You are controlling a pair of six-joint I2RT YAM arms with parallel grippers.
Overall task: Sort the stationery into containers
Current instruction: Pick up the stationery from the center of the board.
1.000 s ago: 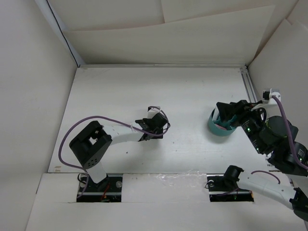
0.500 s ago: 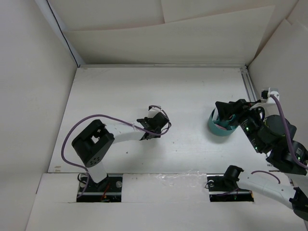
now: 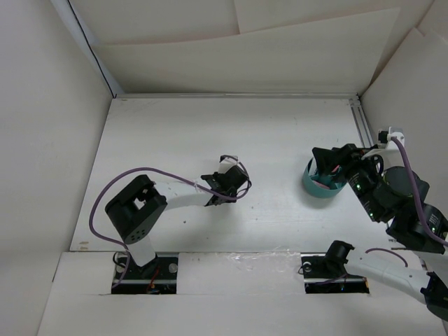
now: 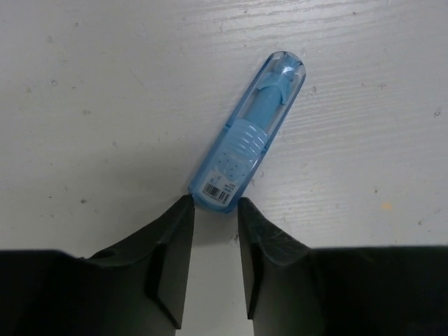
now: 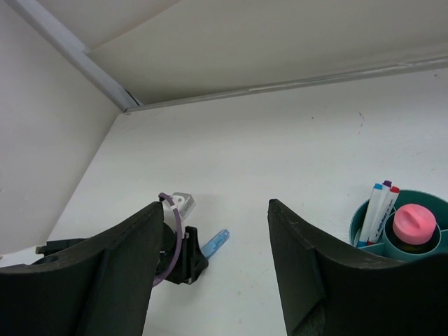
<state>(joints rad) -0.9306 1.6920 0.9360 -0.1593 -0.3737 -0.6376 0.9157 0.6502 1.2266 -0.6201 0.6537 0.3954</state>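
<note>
Well, the blue marker [image 4: 248,143] lies flat on the desk [image 4: 105,84]. The left claw [image 4: 213,206] is narrow, its tips at the marker's end, maybe pinching it; I can't tell. The right claw [image 5: 215,210] is spread wide, near the green cup [image 5: 358,234] with pens [image 5: 378,210] inside.

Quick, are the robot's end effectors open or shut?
Left end effector: slightly open, empty; blue marker at its tips.
Right end effector: wide open, empty.
</note>
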